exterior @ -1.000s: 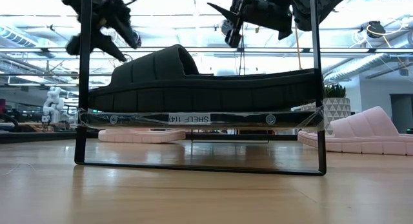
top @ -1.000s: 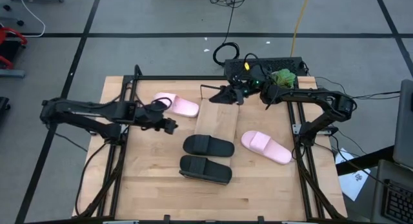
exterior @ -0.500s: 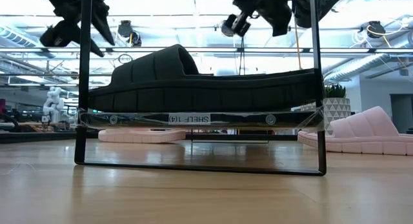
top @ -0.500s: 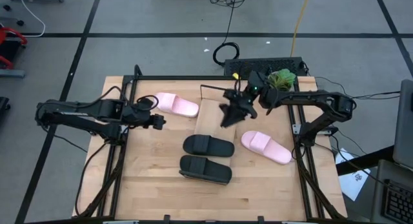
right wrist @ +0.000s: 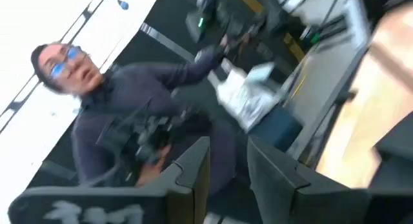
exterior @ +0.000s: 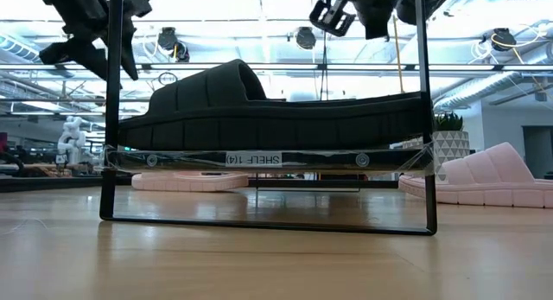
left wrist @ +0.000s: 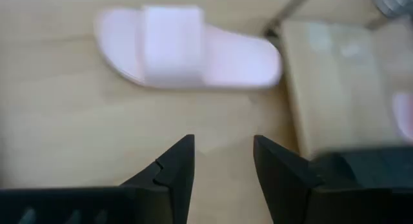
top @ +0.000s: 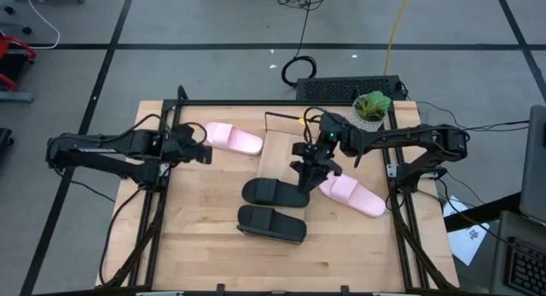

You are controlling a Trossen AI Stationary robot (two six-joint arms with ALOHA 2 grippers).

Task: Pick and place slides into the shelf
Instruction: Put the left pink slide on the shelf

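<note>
While the left gripper (top: 203,153) has drawn back from the pink slide (top: 232,138) on the worktop (top: 205,236), fingers apart and empty, the right gripper (top: 305,171) has swung over the shelf (top: 285,155) toward the black slides (top: 274,193), fingers apart, likely its next pick.

2 pink slides (top: 232,137) flank the shelf and 2 black slides (top: 275,192) lie on it

Grey floor (top: 213,23) crossed by dark lines.
</note>
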